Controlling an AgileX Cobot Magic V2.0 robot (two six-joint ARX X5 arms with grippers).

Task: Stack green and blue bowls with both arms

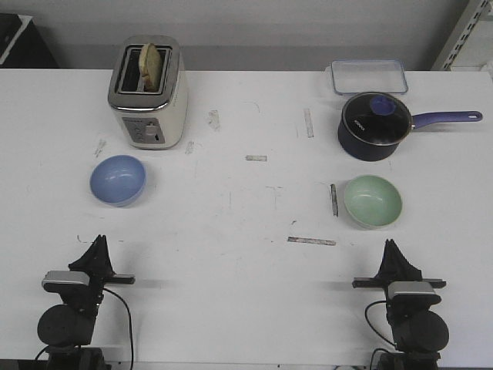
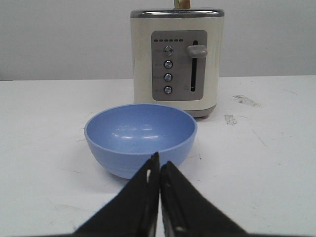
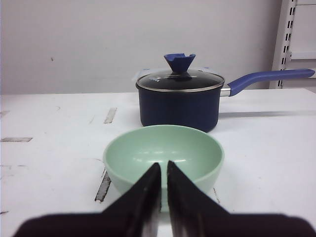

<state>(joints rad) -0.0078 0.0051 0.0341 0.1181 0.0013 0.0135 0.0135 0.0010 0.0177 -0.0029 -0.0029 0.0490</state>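
Observation:
The blue bowl (image 1: 118, 179) sits upright and empty on the table's left side, in front of the toaster; it also shows in the left wrist view (image 2: 140, 138). The green bowl (image 1: 373, 201) sits upright and empty on the right side, in front of the saucepan; it also shows in the right wrist view (image 3: 164, 157). My left gripper (image 1: 98, 241) (image 2: 159, 163) is shut and empty, low near the front edge, short of the blue bowl. My right gripper (image 1: 390, 245) (image 3: 163, 167) is shut and empty, short of the green bowl.
A cream toaster (image 1: 149, 93) with bread in a slot stands at the back left. A dark blue lidded saucepan (image 1: 375, 126) with a long handle and a clear container (image 1: 369, 76) are at the back right. Tape strips (image 1: 311, 240) mark the white table.

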